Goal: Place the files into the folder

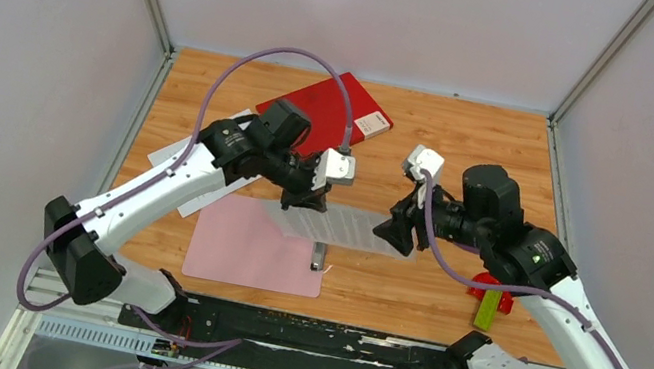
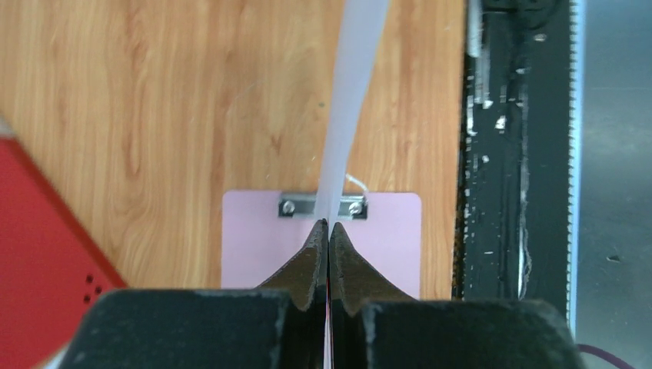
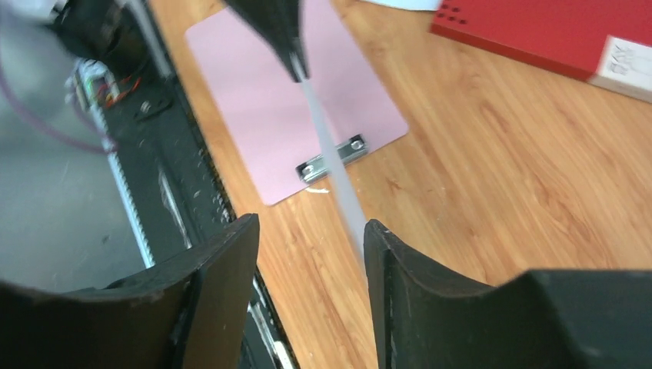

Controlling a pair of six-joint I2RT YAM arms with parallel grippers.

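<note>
Top view: high, behind the bases, looks down over whole table (image 1: 473,139); left wrist: close, aimed almost straight down; right wrist: close, oblique, facing left; all three share clipboard (image 2: 254,231), folder (image 3: 538,31), sheet (image 1: 336,224).

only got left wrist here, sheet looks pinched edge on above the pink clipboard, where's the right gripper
observer: the right gripper is at the sheet's other end, jaws open, not closed on it.
operator: is the folder open
observer: no, the top view shows the folder lying red side up, with no black inside showing.
operator: any more files around
observer: yes, more white sheets lie partly hidden under the left arm, beside the folder.
</note>
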